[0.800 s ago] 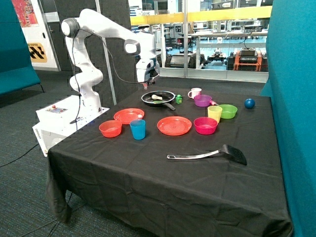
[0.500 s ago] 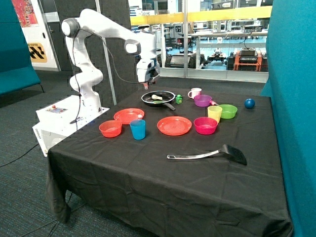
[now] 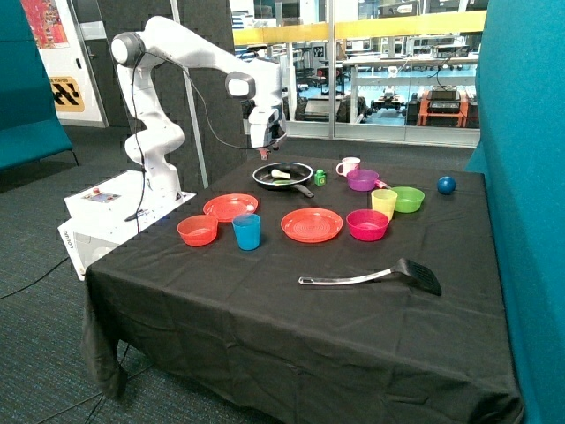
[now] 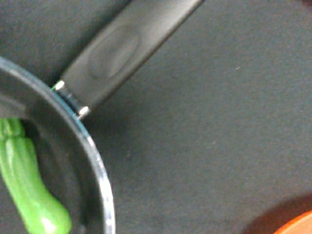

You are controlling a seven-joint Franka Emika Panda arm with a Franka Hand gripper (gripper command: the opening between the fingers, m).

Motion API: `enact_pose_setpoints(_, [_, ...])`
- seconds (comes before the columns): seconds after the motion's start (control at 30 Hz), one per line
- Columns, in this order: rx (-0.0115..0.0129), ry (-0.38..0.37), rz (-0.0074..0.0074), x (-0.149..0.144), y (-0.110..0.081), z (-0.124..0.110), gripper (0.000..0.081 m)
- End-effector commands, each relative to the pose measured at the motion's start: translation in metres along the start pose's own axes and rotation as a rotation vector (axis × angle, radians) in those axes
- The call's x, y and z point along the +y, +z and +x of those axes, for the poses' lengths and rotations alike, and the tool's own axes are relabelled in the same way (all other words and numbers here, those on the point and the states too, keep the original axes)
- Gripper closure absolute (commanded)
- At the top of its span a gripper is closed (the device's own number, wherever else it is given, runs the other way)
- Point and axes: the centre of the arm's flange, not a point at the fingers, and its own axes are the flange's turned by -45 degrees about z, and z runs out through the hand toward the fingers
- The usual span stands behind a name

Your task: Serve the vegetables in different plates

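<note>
Your arm had drifted a little toward the frying pan (image 3: 282,175) over the last moment, so the pincer (image 3: 262,151) now hung above the pan's near rim, carrying nothing that you could make out. Whether it was spread or pressed together, you could not tell; the wrist view showed no part of it. That shift probably meant you were lining up for the first pick, with no serving done yet.

Both vegetables lay in the pan: one green vegetable (image 4: 29,190), long and lying against the inner wall near the handle (image 4: 122,48), and one pale vegetable (image 3: 280,174) beside it. Both plates were bare: one plate (image 3: 230,207) next to the orange bowl (image 3: 198,230), the other plate (image 3: 312,224) between the blue cup (image 3: 247,231) and the pink bowl (image 3: 367,224).

Counted on the worktop (image 3: 291,327): two vegetables, two plates, one pan, four bowls (orange, pink, purple (image 3: 362,179), green (image 3: 407,199)), two cups (blue, yellow (image 3: 384,203)), one mug (image 3: 350,165), one green cube (image 3: 320,177), one blue ball (image 3: 447,185), one spatula (image 3: 375,277).
</note>
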Motion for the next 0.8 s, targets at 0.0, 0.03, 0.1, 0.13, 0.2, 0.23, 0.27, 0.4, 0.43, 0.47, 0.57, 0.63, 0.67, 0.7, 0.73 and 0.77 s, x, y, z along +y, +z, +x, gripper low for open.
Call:
enact_pose_setpoints(0.0, [0.014, -0.066, 0.0003, -0.026, 0.014, -0.011, 0.0594])
enact_pose_setpoints(0.03, [0.014, -0.074, 0.0002, -0.029, 0.015, -0.011, 0.0591])
enact_pose_setpoints(0.1, [0.014, -0.089, 0.0001, -0.035, 0.018, -0.013, 0.0586])
enact_pose_setpoints(0.13, [0.014, -0.095, 0.0001, -0.038, 0.019, -0.013, 0.0583])
enact_pose_setpoints(0.2, [0.014, -0.104, 0.0, -0.043, 0.021, -0.014, 0.0579])
enact_pose_setpoints(0.23, [0.014, -0.111, 0.0, -0.045, 0.023, -0.014, 0.0578])
enact_pose_setpoints(0.27, [0.014, -0.115, 0.0, -0.047, 0.023, -0.015, 0.0576])
enact_pose_setpoints(0.4, [0.014, -0.139, -0.0002, -0.056, 0.027, -0.015, 0.0541])
enact_pose_setpoints(0.43, [0.014, -0.144, -0.0003, -0.058, 0.027, -0.015, 0.0516])
enact_pose_setpoints(0.47, [0.014, -0.148, -0.0003, -0.06, 0.028, -0.015, 0.049])
enact_pose_setpoints(0.57, [0.014, -0.161, -0.0004, -0.065, 0.03, -0.014, 0.0439])
enact_pose_setpoints(0.63, [0.014, -0.17, -0.0004, -0.068, 0.032, -0.013, 0.0419])
enact_pose_setpoints(0.67, [0.014, -0.176, -0.0005, -0.07, 0.033, -0.013, 0.0405])
enact_pose_setpoints(0.7, [0.014, -0.182, -0.0005, -0.072, 0.035, -0.012, 0.0392])
enact_pose_setpoints(0.73, [0.014, -0.189, -0.0006, -0.075, 0.036, -0.012, 0.0381])
enact_pose_setpoints(0.77, [0.014, -0.191, -0.0006, -0.076, 0.037, -0.012, 0.0373])
